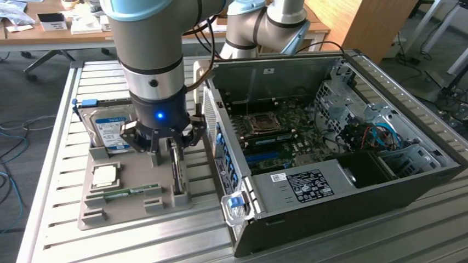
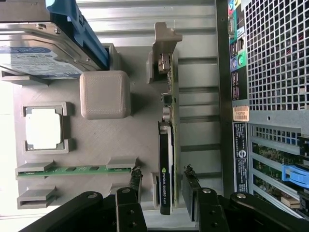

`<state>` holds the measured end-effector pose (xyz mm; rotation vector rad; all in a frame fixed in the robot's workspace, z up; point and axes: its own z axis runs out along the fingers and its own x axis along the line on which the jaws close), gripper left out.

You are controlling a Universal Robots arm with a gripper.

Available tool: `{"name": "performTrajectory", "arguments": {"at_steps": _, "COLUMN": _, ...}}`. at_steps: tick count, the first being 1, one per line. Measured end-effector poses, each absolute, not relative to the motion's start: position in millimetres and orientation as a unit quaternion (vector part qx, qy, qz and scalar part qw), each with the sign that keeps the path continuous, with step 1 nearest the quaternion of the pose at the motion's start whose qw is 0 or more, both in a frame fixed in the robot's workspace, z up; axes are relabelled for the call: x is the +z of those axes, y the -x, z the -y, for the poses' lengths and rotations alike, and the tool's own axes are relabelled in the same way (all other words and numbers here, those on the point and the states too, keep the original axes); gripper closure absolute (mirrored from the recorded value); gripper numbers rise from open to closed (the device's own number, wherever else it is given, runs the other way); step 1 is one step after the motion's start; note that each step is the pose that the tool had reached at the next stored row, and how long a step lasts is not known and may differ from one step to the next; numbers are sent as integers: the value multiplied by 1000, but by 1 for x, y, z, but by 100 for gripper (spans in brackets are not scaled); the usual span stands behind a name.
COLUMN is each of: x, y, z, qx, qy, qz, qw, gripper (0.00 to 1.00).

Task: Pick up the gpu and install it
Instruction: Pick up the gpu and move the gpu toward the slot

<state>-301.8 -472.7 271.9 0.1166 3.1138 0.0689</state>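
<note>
The gpu (image 2: 165,159) stands on its long edge in a slot of the grey holder tray (image 2: 120,140). It is exactly between the 2 fingers (image 2: 189,188) of the gripper (image 2: 163,170), with a small gap on each side. The gripper is spread wide and grasps nothing; it only straddles the card. In the exterior view the gpu (image 1: 177,170) is directly under the gripper (image 1: 174,150).

I judge the card as light and stiff, but fragile: the board carries small parts and its lower contact edge should not be scraped. The black cooler face is smooth, so it may slip if the squeeze is weak. The flat faces at the near end, where the fingers stand, seem the best place to hold.

On one side of the gripper the memory stick (image 2: 72,169), the processor (image 2: 43,128) and the hard drive (image 2: 34,58) lie in the same tray. On the other side, near, is the open computer case (image 1: 351,164).
</note>
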Motion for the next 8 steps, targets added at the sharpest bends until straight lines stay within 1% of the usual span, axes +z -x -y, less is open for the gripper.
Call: {"name": "performTrajectory", "arguments": {"at_steps": 8, "x": 265, "y": 302, "z": 473, "qx": 22, "qy": -37, "qz": -999, "qw": 12, "gripper": 53}}
